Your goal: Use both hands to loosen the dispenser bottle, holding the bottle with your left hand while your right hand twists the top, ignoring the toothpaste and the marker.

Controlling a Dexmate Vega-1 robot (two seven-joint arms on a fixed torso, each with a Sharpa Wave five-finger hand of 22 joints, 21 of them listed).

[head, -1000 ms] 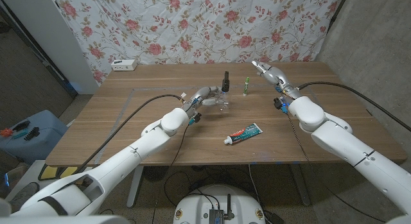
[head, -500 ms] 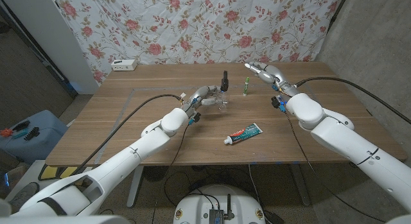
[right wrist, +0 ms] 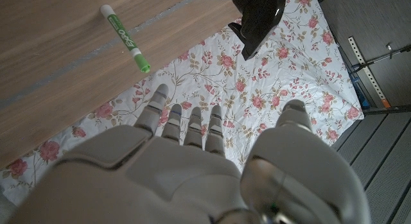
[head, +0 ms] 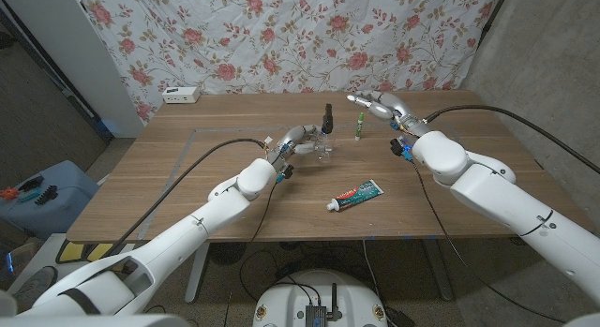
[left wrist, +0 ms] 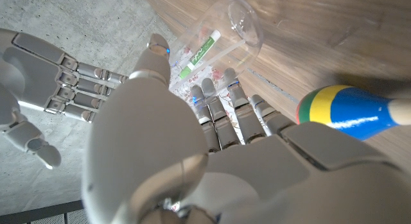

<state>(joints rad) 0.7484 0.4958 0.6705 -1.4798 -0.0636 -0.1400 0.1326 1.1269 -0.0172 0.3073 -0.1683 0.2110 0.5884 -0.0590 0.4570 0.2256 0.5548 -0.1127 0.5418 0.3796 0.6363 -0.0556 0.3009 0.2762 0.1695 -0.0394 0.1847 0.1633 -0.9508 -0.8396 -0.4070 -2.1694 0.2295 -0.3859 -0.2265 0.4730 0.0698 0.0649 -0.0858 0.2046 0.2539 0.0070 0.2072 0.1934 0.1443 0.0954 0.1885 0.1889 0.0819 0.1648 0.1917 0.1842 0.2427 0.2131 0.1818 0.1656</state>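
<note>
Toward 12 o'clock on the table (head: 187, 177), kept the dispenser bottle (head: 324, 147) upright with the left hand (head: 295, 140), fingers (left wrist: 218, 115) wrapped round its clear body just as a second earlier. Did not shift the bottle at all over that second.

Swung the right hand (head: 378, 104) in from 3 o'clock toward 9 o'clock, passing above the marker (head: 357, 126). Ended at about 2 o'clock of the black pump top (head: 328, 114), near it but not touching. Kept those fingers (right wrist: 186, 124) spread and straight, holding nothing. Saw the same from the right wrist, with the pump top (right wrist: 260, 15) ahead of the fingertips and the marker (right wrist: 125, 38) standing off to one side on the wood. Caught the approaching right hand (left wrist: 45, 76) in the left wrist view too, beyond the clear bottle (left wrist: 225, 31).

Left the toothpaste (head: 356, 192) untouched at 5 o'clock of the bottle, well apart from both hands.

Judged the holding half of the task as done and the twisting half as not yet begun. Judged the next need as closing the last gap toward 9 o'clock and curling round the pump top, while clearing the marker just beside the bottle at 3 o'clock.
</note>
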